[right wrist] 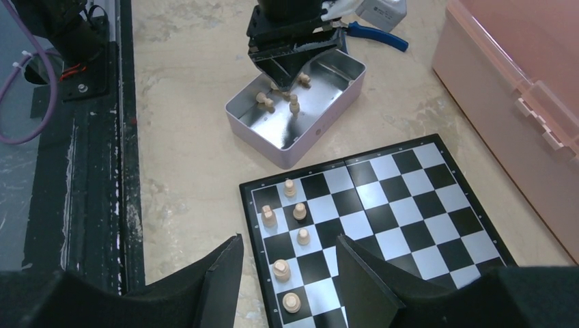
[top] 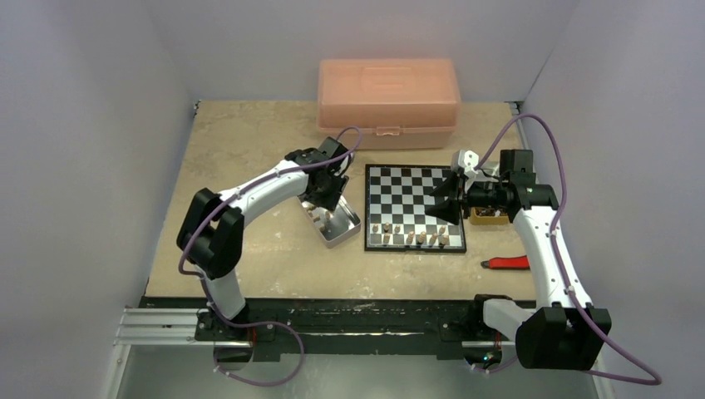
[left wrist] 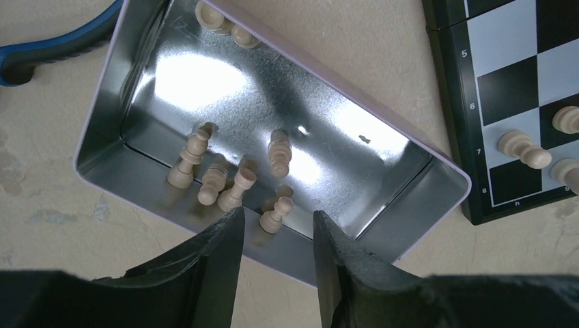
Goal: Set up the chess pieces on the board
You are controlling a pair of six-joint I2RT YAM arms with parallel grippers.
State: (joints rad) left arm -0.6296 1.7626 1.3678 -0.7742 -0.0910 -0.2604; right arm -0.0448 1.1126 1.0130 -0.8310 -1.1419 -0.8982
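Observation:
The board [top: 413,193] lies mid-table, with several light tan chess pieces [top: 416,234] standing in its near rows; they also show in the right wrist view [right wrist: 299,212]. More tan pieces [left wrist: 232,179] lie loose in the shiny metal tin [left wrist: 136,48]. My left gripper [left wrist: 274,229] is open just above the tin's near wall, its jaws either side of a lying pawn [left wrist: 275,214] without touching it. My right gripper [right wrist: 287,260] is open and empty, hovering over the board's right side.
A large pink plastic box [top: 388,100] stands at the back behind the board. A blue-handled tool [left wrist: 48,44] lies beside the tin. A red-handled tool [top: 507,263] lies right of the board. A small container with dark pieces [top: 489,216] sits under the right arm.

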